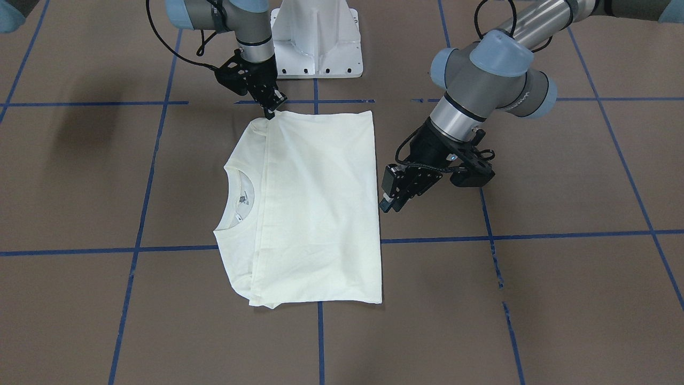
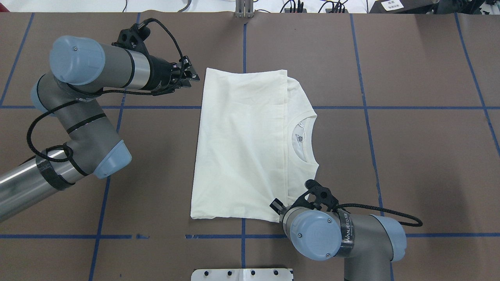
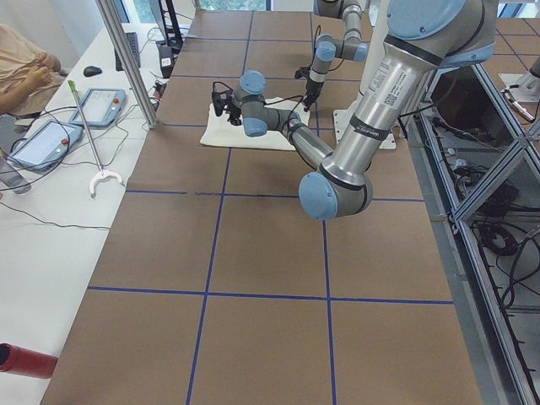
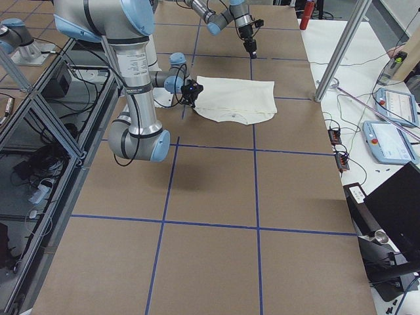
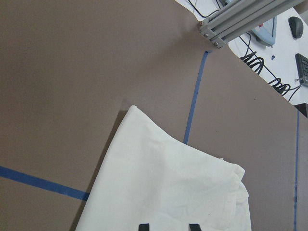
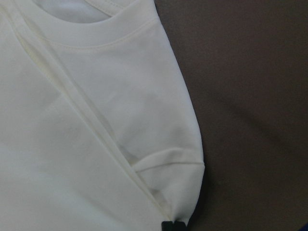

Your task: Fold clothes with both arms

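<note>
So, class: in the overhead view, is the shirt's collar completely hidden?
No, the ribbed collar lies uncovered beyond the edge of the T-shirt's folded layer.

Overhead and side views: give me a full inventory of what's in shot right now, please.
T-shirt: one, cream, folded at table centre.
Table: one, brown, blue tape grid.
Pedestal base: one, white, table's robot edge.
Handheld screens: two, grey, on the side bench.
Cylinder: one, red, side bench.
Person: one arm, at the bench.
Arms: two, silver-grey, left arm and right arm flanking the T-shirt.
Left tool: one, black, open, just off the T-shirt's edge.
Right tool: one, black, tips together on the T-shirt's corner, seemingly pinching it.
</note>
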Robot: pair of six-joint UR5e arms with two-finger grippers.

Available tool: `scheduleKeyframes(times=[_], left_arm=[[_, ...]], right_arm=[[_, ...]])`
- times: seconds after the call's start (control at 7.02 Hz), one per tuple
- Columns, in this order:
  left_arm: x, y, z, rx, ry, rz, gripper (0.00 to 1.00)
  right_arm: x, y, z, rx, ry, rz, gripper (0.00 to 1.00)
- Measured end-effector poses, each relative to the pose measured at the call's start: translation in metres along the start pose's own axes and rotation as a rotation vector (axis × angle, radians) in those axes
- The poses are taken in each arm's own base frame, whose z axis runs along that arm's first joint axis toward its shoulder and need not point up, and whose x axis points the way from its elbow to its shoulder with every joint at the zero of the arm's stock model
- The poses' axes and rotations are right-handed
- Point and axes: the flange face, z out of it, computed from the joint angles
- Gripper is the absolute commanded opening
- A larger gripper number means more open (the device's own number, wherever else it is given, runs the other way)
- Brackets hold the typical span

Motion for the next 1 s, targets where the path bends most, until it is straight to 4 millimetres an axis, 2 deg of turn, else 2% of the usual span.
scheduleKeyframes(times=[0.14,0.29,0.43,0.57,0.71,1.0], left_arm=[[0.001,0.003,-0.001,-0.002,0.003,-0.01,0.41],[0.001,0.02,0.0,-0.009,0.011,-0.056,0.41],[-0.007,0.057,0.006,-0.005,0.007,-0.119,0.41],[-0.019,0.107,0.007,0.02,-0.016,-0.171,0.44],[-0.031,0.152,-0.002,0.04,-0.059,-0.208,0.46],[-0.077,0.221,-0.012,0.064,-0.158,-0.275,0.47]], right_arm=[[-0.002,-0.004,-0.01,-0.013,-0.011,0.006,0.0],[-0.003,-0.009,-0.019,-0.025,-0.017,0.012,0.0],[-0.002,-0.011,-0.023,-0.031,-0.019,0.015,0.0],[-0.002,-0.013,-0.026,-0.034,-0.023,0.016,0.0],[-0.002,-0.014,-0.03,-0.037,-0.027,0.017,0.0],[-0.001,-0.015,-0.032,-0.031,-0.023,0.017,0.0]])
